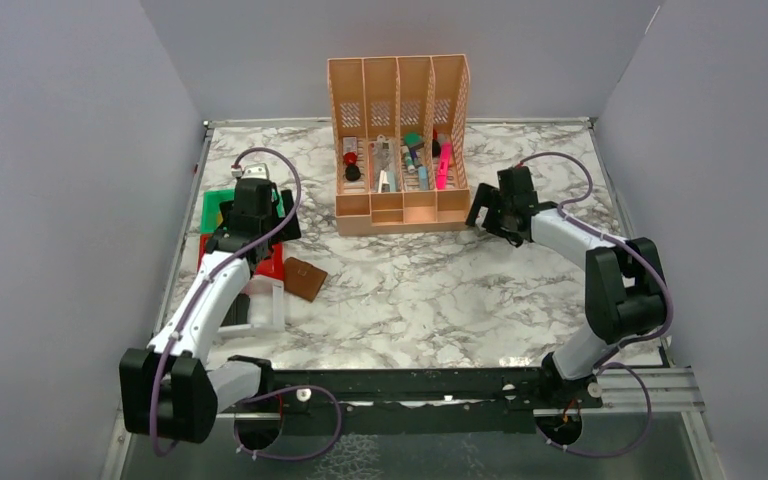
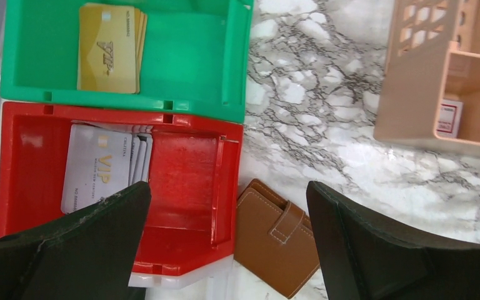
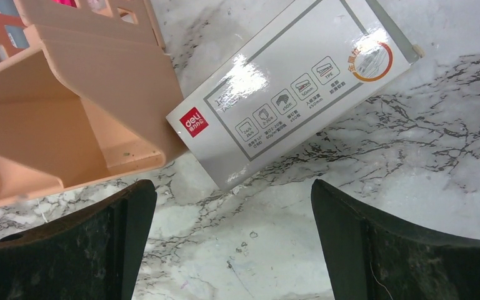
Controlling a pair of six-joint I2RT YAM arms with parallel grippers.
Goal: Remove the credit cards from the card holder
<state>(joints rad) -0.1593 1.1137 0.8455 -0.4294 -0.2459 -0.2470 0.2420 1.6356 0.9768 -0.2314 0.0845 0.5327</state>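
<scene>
Left gripper (image 2: 228,190) fingers wide apart, nothing between them, hanging above red tray (image 2: 187,187) and card holder (image 2: 275,240). Card holder is brown and closed with a strap tab across it. It lies flat on marble table (image 2: 325,112), just beside red tray's right wall, clear of both fingers. Grey cards (image 2: 103,165) stacked in left part of red tray, lower edge hidden by a finger. Behind it green tray (image 2: 187,56), touching the red one, gold cards (image 2: 109,50) inside. Peach organizer (image 2: 437,75) farther right.

Right gripper (image 3: 234,190) spread wide, empty, above bare marble. White box (image 3: 287,81) just ahead, its logo end up against the organizer.

Top view: left arm covers most of both trays, so only a bit of the gold cards visible there. White box hidden behind right gripper. Organizer slots hold pens and small items, too small to name.
</scene>
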